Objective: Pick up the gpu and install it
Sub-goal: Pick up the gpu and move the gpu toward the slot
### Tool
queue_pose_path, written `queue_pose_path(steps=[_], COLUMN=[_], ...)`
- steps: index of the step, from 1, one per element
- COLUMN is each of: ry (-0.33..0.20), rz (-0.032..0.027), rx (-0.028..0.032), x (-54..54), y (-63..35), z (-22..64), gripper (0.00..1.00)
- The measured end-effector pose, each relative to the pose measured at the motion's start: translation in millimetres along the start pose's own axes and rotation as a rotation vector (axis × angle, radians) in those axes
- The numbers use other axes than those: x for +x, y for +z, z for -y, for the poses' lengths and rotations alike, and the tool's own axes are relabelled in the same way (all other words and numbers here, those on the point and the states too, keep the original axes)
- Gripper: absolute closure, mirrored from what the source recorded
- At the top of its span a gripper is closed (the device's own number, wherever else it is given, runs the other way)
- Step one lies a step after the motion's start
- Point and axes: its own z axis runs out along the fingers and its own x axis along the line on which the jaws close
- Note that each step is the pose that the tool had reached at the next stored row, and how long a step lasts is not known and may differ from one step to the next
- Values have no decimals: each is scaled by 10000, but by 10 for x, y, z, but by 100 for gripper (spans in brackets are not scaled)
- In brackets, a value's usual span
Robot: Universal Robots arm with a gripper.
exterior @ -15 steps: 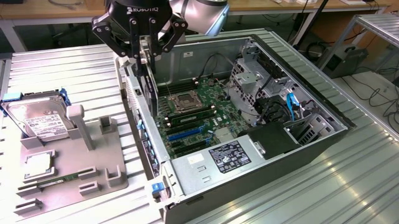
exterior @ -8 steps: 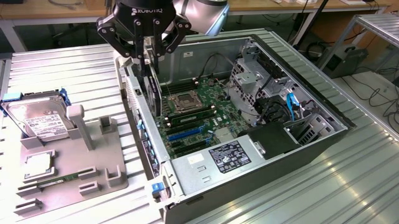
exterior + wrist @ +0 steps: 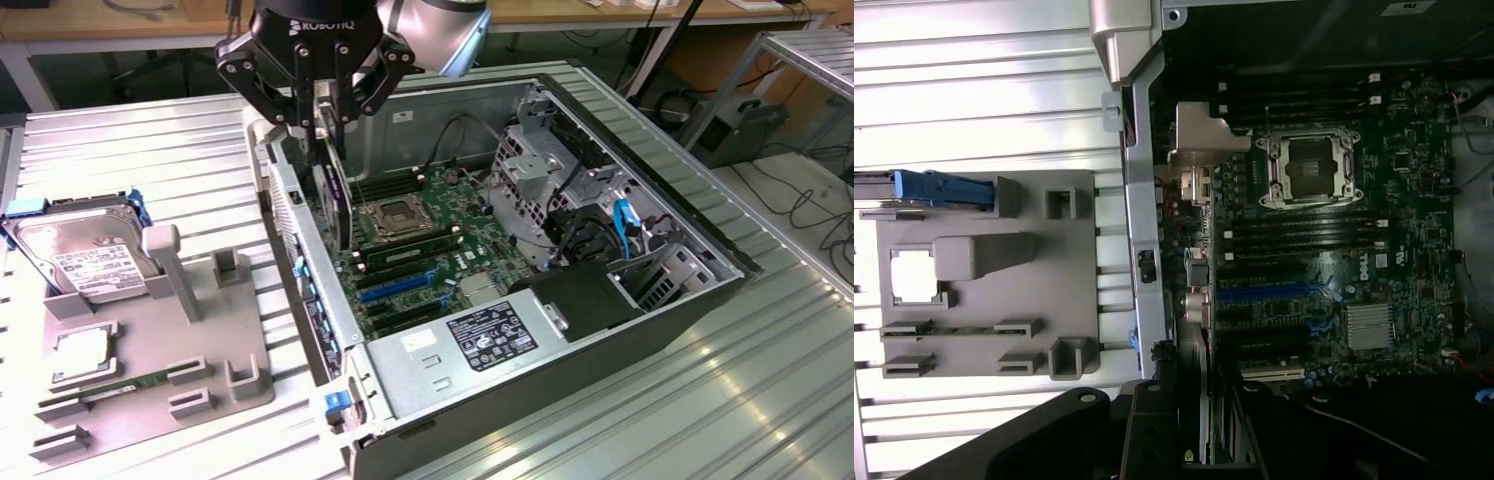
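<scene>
The gpu is a thin dark card hanging edge-on from my gripper, whose fingers are shut on its top edge. It hangs upright inside the open computer case, close to the case wall on the exterior view's left, with its lower end just above the motherboard. The blue expansion slots lie a little nearer the case's front. In the wrist view the gpu's silvery bracket with its ports runs along the case's rear wall, and my gripper clamps the card between dark fingers.
A grey parts fixture lies on the metal table on the exterior view's left, holding a hard drive, a processor and a green memory stick. Inside the case are the processor socket, drive cages and the power supply.
</scene>
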Motion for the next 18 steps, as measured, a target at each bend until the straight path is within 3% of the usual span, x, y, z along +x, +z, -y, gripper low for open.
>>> queue_pose_path(steps=[18], ry=[0], rz=[2], rx=[31], x=[-74], y=[33], z=[-5], gripper=[74])
